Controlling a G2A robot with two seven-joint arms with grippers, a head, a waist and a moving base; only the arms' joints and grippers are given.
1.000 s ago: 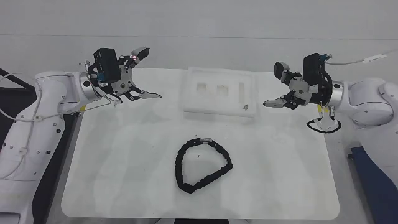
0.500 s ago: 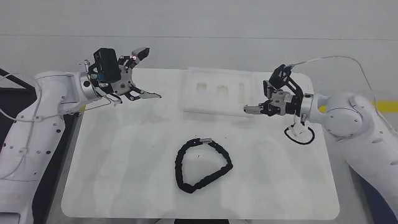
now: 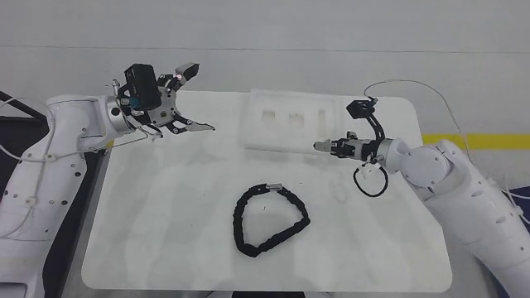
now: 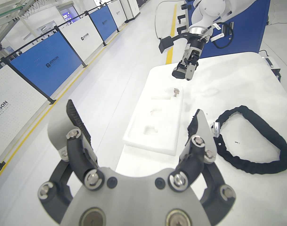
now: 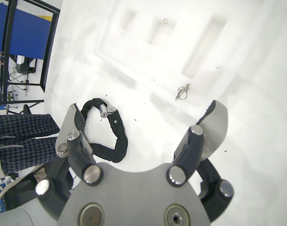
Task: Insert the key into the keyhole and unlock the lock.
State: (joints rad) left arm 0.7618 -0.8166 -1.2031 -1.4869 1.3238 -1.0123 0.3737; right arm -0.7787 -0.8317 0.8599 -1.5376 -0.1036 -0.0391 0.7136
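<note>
The small silver key point(image 5: 182, 91) with its ring lies on the front right corner of the white foam tray point(image 5: 249, 24); it is also seen in the left wrist view point(image 4: 175, 92). My right gripper point(image 5: 145, 114) hovers open well above it, over the tray corner point(image 3: 323, 145). The lock is a black fabric-covered chain loop point(image 3: 269, 219) with a silver cylinder point(image 5: 103, 111) facing right, lying on the table in front of the tray. My left gripper point(image 3: 199, 98) hangs open and empty above the table's far left corner, well away from the lock.
The foam tray point(image 3: 291, 121) has three rectangular recesses; a thin ring point(image 5: 165, 21) lies in the middle one. The white table point(image 3: 166, 240) has bare surface around the chain. A blue cabinet point(image 4: 240, 36) stands beyond the table's right edge.
My right arm has swung in from the table's right edge to the tray's front right corner, ending over the key. The left arm and the lock have stayed put.
</note>
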